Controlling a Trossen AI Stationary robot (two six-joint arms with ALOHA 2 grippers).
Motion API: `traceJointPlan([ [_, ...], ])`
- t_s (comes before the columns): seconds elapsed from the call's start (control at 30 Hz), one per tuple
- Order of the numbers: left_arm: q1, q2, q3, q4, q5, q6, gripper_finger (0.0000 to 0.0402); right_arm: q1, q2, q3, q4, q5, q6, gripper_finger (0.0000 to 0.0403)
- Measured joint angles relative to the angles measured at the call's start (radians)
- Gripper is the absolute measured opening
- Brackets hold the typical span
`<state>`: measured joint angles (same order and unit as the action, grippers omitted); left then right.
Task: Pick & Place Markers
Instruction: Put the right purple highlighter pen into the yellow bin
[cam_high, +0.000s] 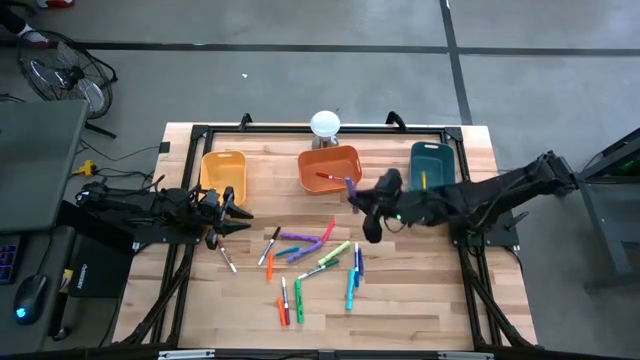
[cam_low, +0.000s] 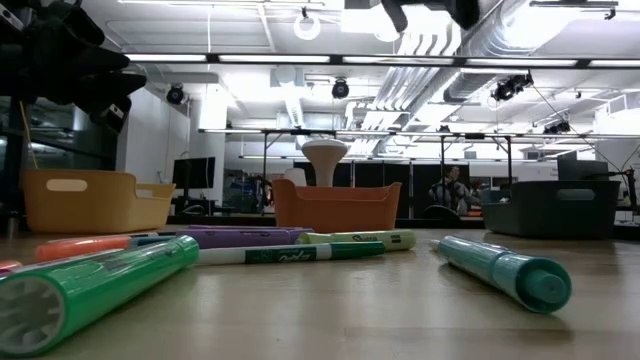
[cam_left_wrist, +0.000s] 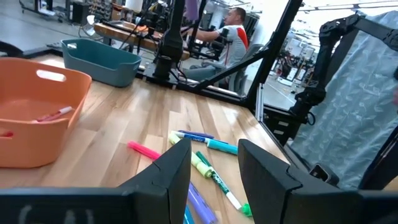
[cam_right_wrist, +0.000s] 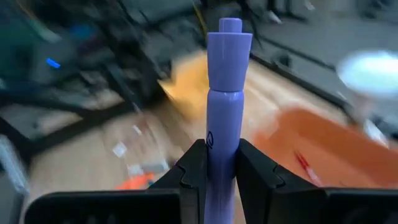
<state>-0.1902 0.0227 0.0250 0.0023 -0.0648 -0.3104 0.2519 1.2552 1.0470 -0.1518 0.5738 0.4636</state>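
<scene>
**Purple marker nears the orange bin**

The purple marker (cam_right_wrist: 227, 93) stands clamped upright in the right claw (cam_high: 352, 194), beside the orange bin (cam_high: 330, 168). Best centred over the bin before release. The left claw (cam_left_wrist: 214, 171), part open and empty, waits above the scattered markers (cam_high: 315, 262) on the desk (cam_high: 420, 300).

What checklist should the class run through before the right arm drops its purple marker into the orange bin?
1. Right gripper shut on purple marker: ok.
2. Marker straight between the fingers: ok.
3. Gripper beside orange bin, at its rim: ok; exactly over the opening: cannot tell.
4. Bin has room, only a red marker inside: ok.
5. Left gripper open, empty, away near yellow bin: ok.
</scene>
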Motion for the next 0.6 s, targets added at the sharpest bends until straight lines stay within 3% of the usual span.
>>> traceJointPlan([
  [0.2,0.000,0.000,0.000,0.003,-0.027,0.066,0.0131,-0.101,0.000,0.000,0.104,-0.117,-0.052,0.0053],
  [0.37,0.000,0.000,0.000,0.017,-0.043,0.068,0.0131,-0.129,0.000,0.000,0.105,-0.121,-0.053,0.0053],
  [0.6,0.000,0.000,0.000,0.052,0.087,0.067,0.0131,-0.130,0.000,0.000,0.105,-0.095,-0.053,0.0053],
])
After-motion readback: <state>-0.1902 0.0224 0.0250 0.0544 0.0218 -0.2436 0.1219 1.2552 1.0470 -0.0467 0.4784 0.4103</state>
